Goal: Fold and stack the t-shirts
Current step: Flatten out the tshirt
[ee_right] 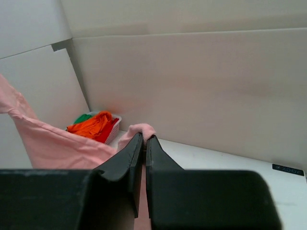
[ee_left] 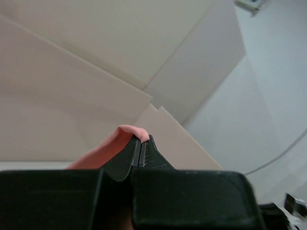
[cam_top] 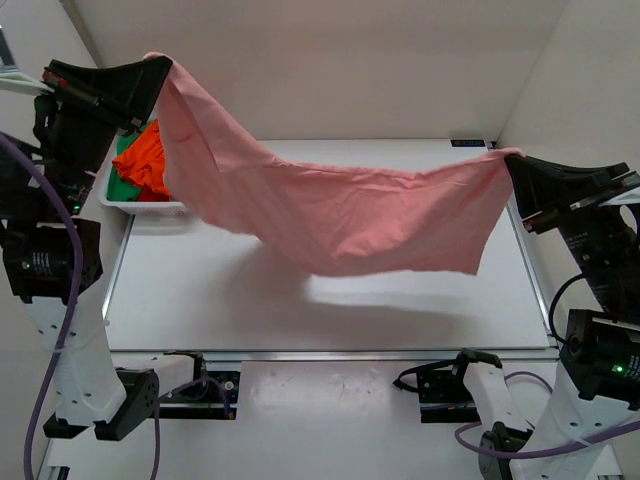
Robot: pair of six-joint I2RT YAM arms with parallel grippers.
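Left tool, ten o'clock, and right tool, three o'clock, pinch the salmon-pink shirt; thin corner grips may slip.

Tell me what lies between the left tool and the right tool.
The salmon-pink t-shirt spans the gap, pinched by the left tool and the right tool, sagging above the table. The top external view shows it.

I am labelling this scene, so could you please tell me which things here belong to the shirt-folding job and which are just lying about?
Job: pink shirt, held up between left gripper and right gripper; orange shirt, red shirt and green shirt in the tray.
Lying about: the tray, the table.
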